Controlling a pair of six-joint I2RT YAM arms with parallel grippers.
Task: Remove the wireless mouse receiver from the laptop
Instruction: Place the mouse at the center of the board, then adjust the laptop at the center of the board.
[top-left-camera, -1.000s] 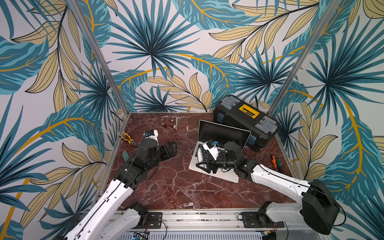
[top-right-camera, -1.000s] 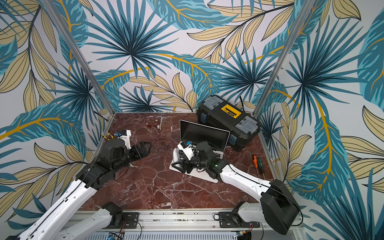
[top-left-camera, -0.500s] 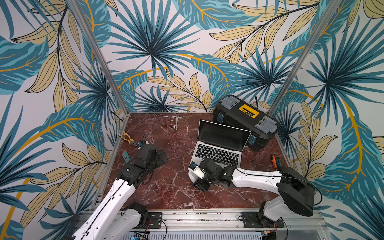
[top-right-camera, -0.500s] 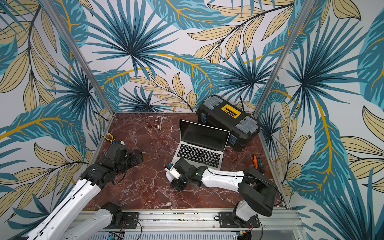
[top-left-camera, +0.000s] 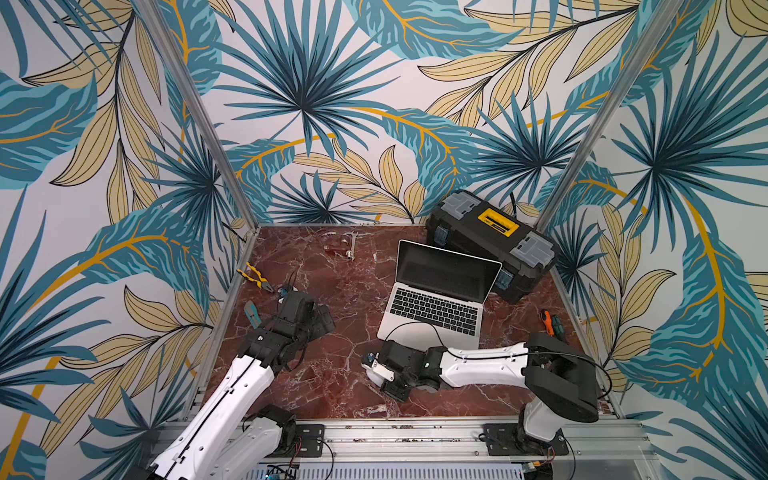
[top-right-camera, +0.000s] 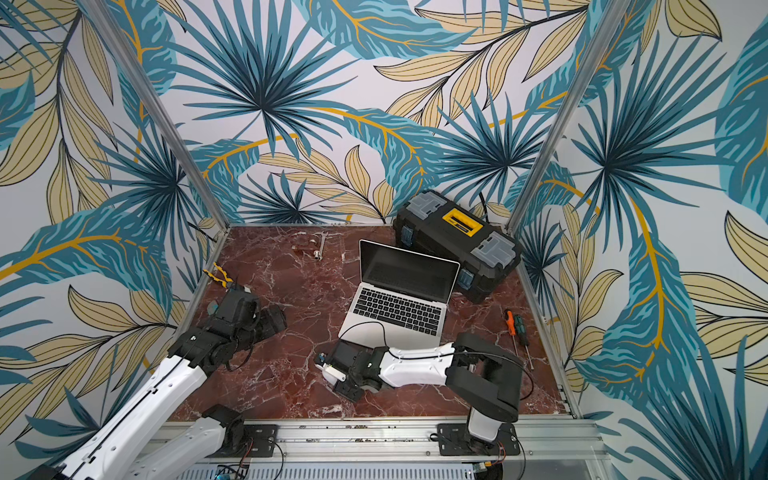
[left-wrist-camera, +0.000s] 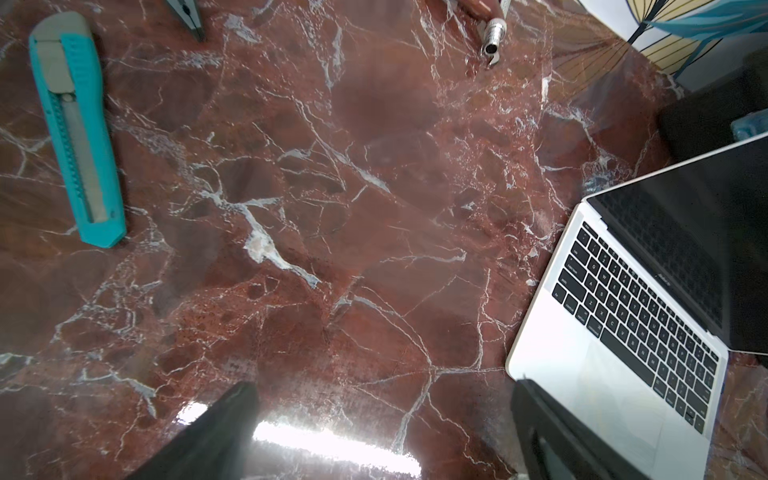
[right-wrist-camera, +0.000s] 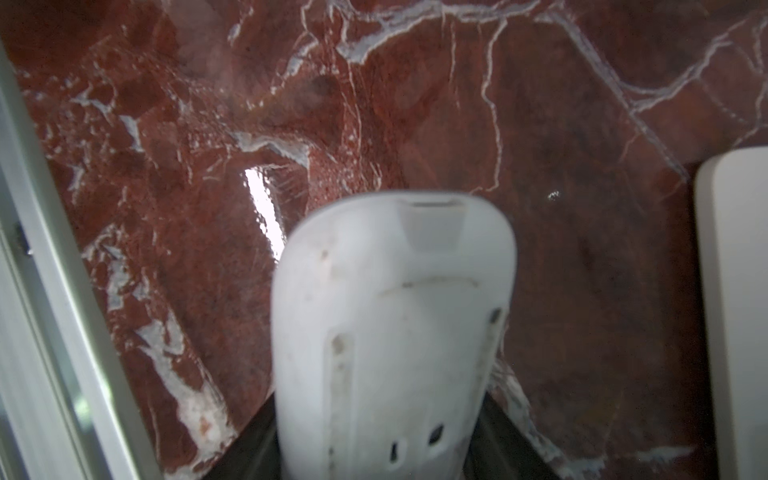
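Lower left in a top view, the left gripper (top-left-camera: 323, 322) hangs released, its fingers (left-wrist-camera: 224, 428) cropped in the wrist view. Lower centre, the right gripper (top-left-camera: 384, 374) grasps a blurred white mouse (right-wrist-camera: 395, 311). The laptop (top-left-camera: 436, 307) stands open just above, right of centre; its receiver cannot be made out.

Glossy marble table (left-wrist-camera: 374, 208), metal laptop (left-wrist-camera: 540, 340), plastic mouse (right-wrist-camera: 395, 332)

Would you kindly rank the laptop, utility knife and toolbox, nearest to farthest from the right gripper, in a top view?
From the right gripper, holding the mouse:
1. laptop, just behind.
2. utility knife, left edge.
3. toolbox, back right.
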